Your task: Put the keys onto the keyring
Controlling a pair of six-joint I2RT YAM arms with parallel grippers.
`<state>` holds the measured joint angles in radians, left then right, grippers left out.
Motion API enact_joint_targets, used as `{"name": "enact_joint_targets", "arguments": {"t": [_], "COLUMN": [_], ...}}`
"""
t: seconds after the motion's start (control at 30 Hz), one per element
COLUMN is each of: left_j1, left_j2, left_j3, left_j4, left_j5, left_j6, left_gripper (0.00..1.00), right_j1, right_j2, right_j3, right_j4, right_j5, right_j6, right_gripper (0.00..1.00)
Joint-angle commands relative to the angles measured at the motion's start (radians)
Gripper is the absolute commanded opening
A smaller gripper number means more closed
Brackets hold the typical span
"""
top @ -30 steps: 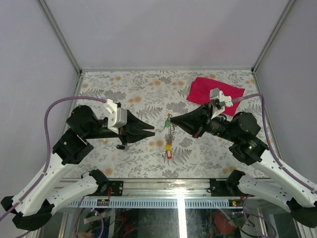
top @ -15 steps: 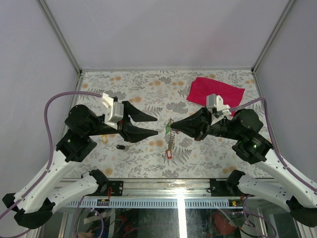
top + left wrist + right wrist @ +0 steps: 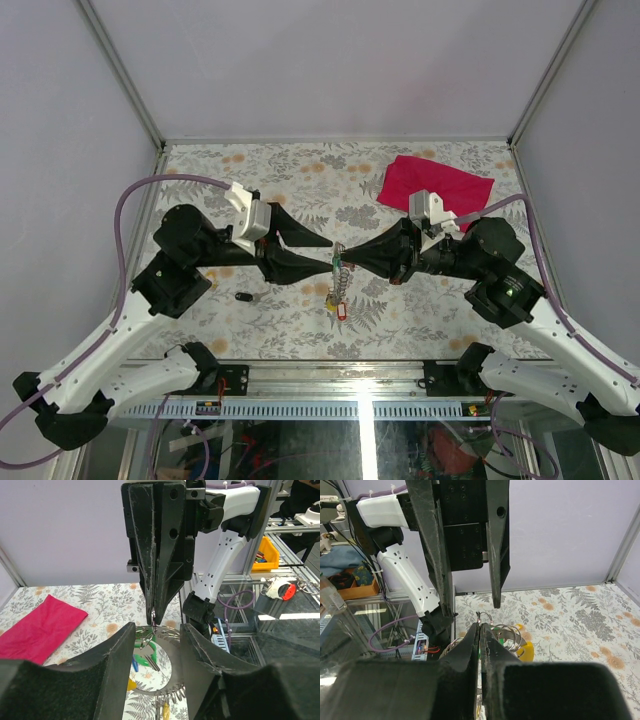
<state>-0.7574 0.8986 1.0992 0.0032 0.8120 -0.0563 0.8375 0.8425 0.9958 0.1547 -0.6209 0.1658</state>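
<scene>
You have one keyring: thin silvery wire, a chain strand and plastic tags, hanging above the floral bench. The right end effector is pinched fully closed on it. The left end effector stands partly open, holding nothing, its fingers flanking the keyring. One small black piece lies loose.

left fingers, right fingers flanking keyring

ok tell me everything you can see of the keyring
The keyring is a thin silvery ring with a chain-like strand, carrying green, yellow and red tags. The shut right hand pinches its ring at mid-table; the strand trails toward the near edge. The open left hand flanks it, apparently without touching.
</scene>
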Motion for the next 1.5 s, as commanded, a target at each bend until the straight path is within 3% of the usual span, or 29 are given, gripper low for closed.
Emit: {"name": "enact_joint_targets", "arguments": {"t": [0.0,0.6,0.77,0.87,1.17,1.47], "left_j1": [-0.025,-0.045,-0.047,-0.047,-0.048,-0.107], "left_j2": [0.006,0.011,0.009,0.008,0.05,0.137], "left_j3": [-0.016,-0.036,-0.036,-0.028,0.11,0.284], "left_j4": [0.063,0.058,0.058,0.031,-0.334,-0.697], "left_j5": [-0.015,-0.061,-0.081,-0.087,-0.125,-0.238], "left_j6": [-0.006,0.001,0.0,0.012,0.19,0.366], "left_gripper": [0.4,0.12,0.0,0.0,0.0,0.0], "right_j1": [-0.004,-0.003,-0.003,-0.003,-0.003,-0.004], "right_j2": [0.0,-0.006,-0.004,-0.013,-0.058,-0.027], "right_j3": [0.044,0.03,0.024,0.021,0.07,0.139], "right_j4": [0.1,0.122,0.125,0.116,-0.07,-0.329], "right_j5": [-0.011,-0.013,-0.022,-0.016,0.03,0.014], "right_j6": [0.006,0.024,0.029,0.019,-0.08,-0.174], "right_gripper": [0.0,0.0,0.0,0.0,0.23,0.31]}}
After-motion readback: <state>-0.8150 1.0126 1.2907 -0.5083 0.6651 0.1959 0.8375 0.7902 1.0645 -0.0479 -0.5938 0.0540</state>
